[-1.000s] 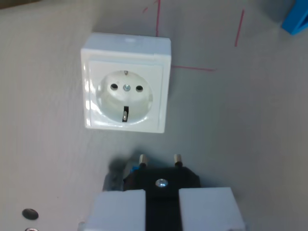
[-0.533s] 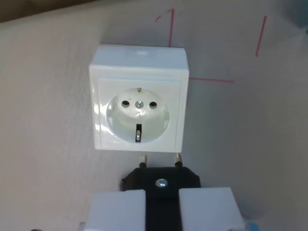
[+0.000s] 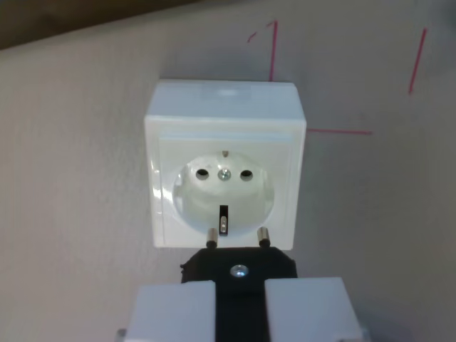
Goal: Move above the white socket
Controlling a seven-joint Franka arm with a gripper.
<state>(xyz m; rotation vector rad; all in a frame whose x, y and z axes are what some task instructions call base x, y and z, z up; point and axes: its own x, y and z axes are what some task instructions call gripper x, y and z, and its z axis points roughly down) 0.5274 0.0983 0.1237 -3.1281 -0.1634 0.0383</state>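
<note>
A white square socket [image 3: 225,165] lies on the pale table, in the middle of the wrist view. Its round recess holds two pin holes, a centre screw and an earth contact. My gripper [image 3: 240,296] fills the bottom of the view, its white fingers [image 3: 174,311] shut on a black plug [image 3: 239,269]. The plug's two metal pins [image 3: 211,238] point toward the socket. Their tips overlap the socket's lower edge in the picture. The plug's height over the socket cannot be judged from this view.
Thin red pen lines [image 3: 272,51] are drawn on the table behind and to the right of the socket. A dark edge [image 3: 71,18] of the table runs across the view's upper left corner.
The camera has moved toward the socket: it has slid down and to the view's right and looks larger. The pins now overlap its lower edge. The blue object left the view.
</note>
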